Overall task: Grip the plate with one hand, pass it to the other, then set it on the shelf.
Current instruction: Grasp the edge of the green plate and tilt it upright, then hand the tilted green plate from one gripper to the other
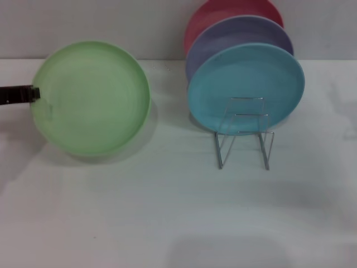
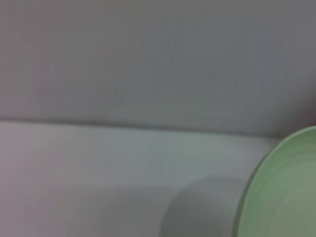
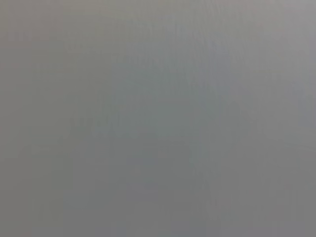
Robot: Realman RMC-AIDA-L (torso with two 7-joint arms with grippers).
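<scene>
Plate [image 1: 92,97] is up off the counter [image 1: 167,212], pinched at its rim by my left tool [image 1: 34,93]; handover and racking on the shelf [image 1: 244,134] remain; right tool unseen.

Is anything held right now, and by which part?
Yes: the left gripper is clamped on the green plate at its left rim, holding it upright above the table. The right gripper is out of view.

The left gripper [image 1: 34,93] is reaching in from the left edge and gripping the green plate [image 1: 92,97] by its rim, holding it tilted above the white table [image 1: 167,212]. To the right, blue [image 1: 245,89], lavender [image 1: 240,34] and pink [image 1: 223,14] plates are standing in the wire rack [image 1: 245,134].
</scene>
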